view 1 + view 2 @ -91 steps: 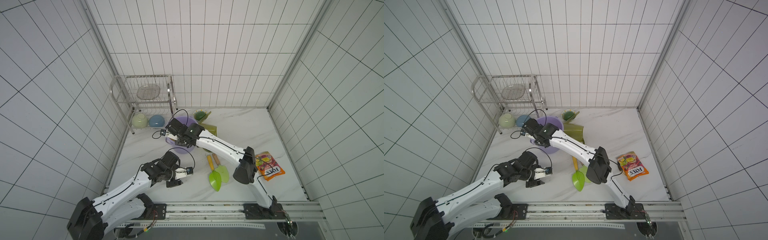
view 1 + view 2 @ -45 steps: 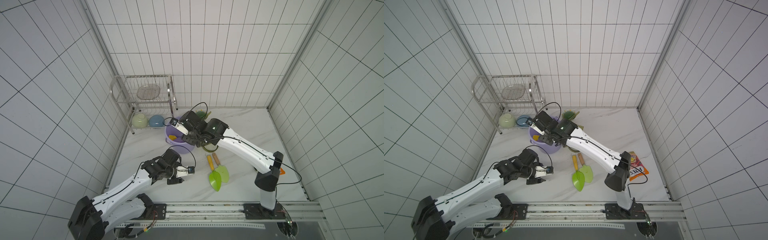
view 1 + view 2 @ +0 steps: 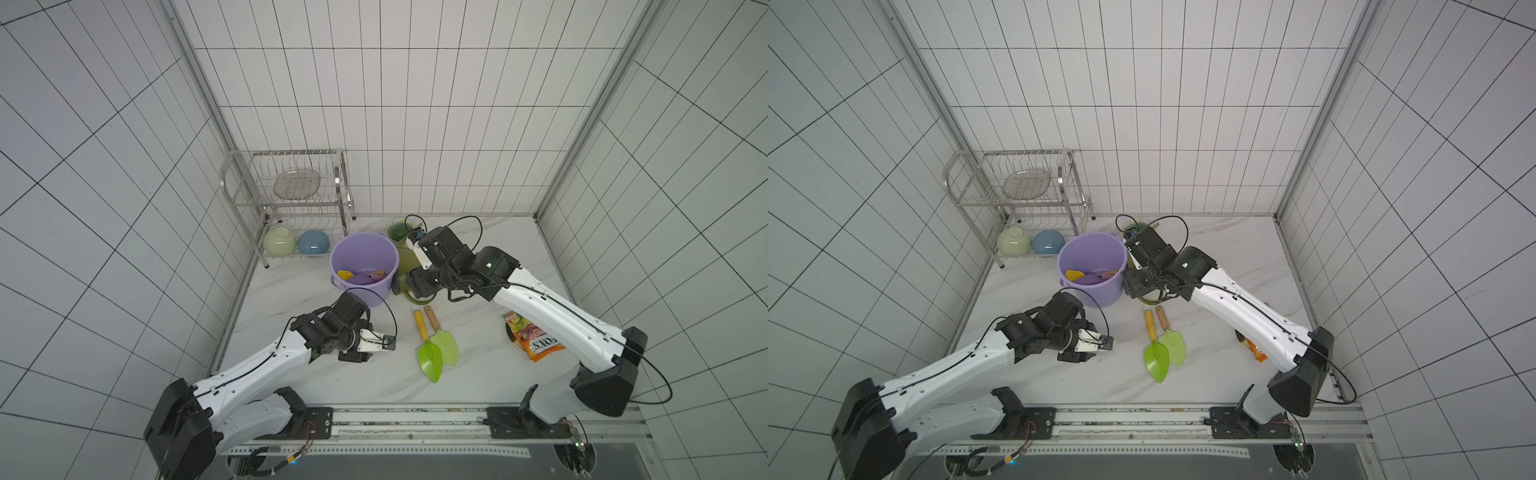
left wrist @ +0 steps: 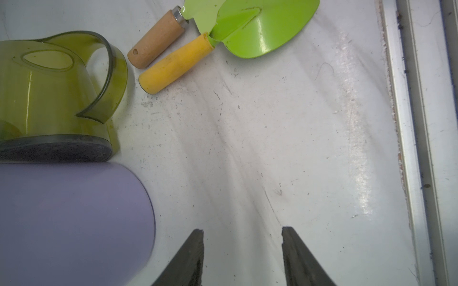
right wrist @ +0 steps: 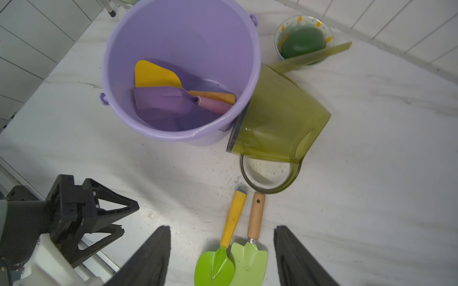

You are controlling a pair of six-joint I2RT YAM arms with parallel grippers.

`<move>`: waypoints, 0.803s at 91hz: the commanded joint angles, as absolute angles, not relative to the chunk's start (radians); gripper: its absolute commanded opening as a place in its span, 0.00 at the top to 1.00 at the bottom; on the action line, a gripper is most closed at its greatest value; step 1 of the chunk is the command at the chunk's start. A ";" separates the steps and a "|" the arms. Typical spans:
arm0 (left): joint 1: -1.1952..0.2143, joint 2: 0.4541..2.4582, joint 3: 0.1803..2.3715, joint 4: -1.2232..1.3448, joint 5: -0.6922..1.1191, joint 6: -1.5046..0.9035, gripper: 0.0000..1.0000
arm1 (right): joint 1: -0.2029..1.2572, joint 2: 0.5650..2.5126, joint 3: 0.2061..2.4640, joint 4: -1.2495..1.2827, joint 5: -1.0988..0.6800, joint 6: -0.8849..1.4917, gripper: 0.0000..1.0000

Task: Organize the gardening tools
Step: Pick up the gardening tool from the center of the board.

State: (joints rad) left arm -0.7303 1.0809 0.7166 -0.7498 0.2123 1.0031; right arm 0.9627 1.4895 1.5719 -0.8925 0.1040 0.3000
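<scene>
Sorting looks about half done to me: two trowels are in the bucket (image 5: 198,32) and two lie out on the tabletop (image 5: 371,173).

Your right hand (image 5: 221,227) hangs above the tabletop with its fingers spread wide and nothing between them. Directly beneath it the bright green trowel (image 5: 233,218) and the pale green trowel (image 5: 255,218) lie side by side, blades overlapping. Their handles point away from the hand toward the watering can (image 5: 280,118), which lies on its side just beyond them, against the bucket.

Your left hand (image 4: 241,229) sits low over the tabletop, also open and empty. The bucket is just beside it and the green trowels are well ahead of it.

For the next move, I would bring the right hand down onto a single handle. The two handles lie very close together, so close on one only, and lift gently so the overlapping blade does not drag its neighbour. Then carry it over the rim and let go.

Count:
- **Trowels:** four. The yellow trowel (image 5: 153,74) and the purple trowel (image 5: 161,100) are inside the bucket, and the two green ones are outside.
- **Watering can:** one.
- **Bucket:** one.
</scene>
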 commanded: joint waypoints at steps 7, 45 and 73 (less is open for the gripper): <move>-0.743 1.085 0.741 -0.729 0.216 1.022 0.48 | 0.948 1.405 1.405 -0.815 0.070 0.485 0.31; -0.746 1.066 0.725 -0.736 0.215 0.988 0.48 | 0.954 1.443 1.097 -0.622 -0.023 0.534 0.34; -0.746 1.042 0.705 -0.737 0.202 0.970 0.48 | 0.954 1.596 1.032 -0.510 -0.022 0.518 0.39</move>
